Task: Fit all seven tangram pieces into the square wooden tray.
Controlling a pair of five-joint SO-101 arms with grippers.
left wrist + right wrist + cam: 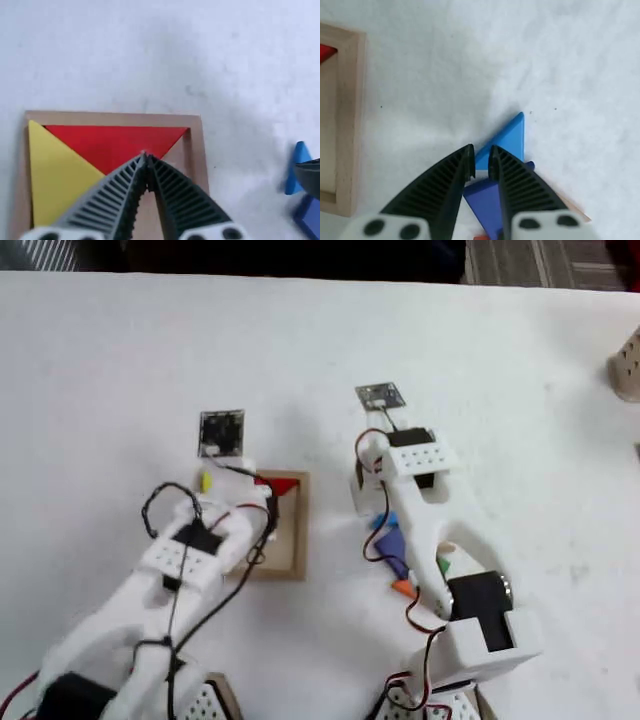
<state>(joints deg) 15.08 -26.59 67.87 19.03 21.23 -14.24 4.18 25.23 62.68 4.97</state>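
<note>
wooden tray (115, 118) holds a red triangle (115, 140) touching a yellow triangle (55, 175).

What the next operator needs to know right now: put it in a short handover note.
Left gripper: shut on nothing, tips over the red triangle in the wooden tray.
Right gripper: narrowly open, low over the light blue triangle on the table, apparently not gripping it.
Done: red triangle and yellow triangle lie flat in the wooden tray, edge to edge.
Left: light blue triangle, dark blue piece, orange piece and green piece lie on the table by the right arm, partly hidden under it. Much of the tray floor is bare.
</note>
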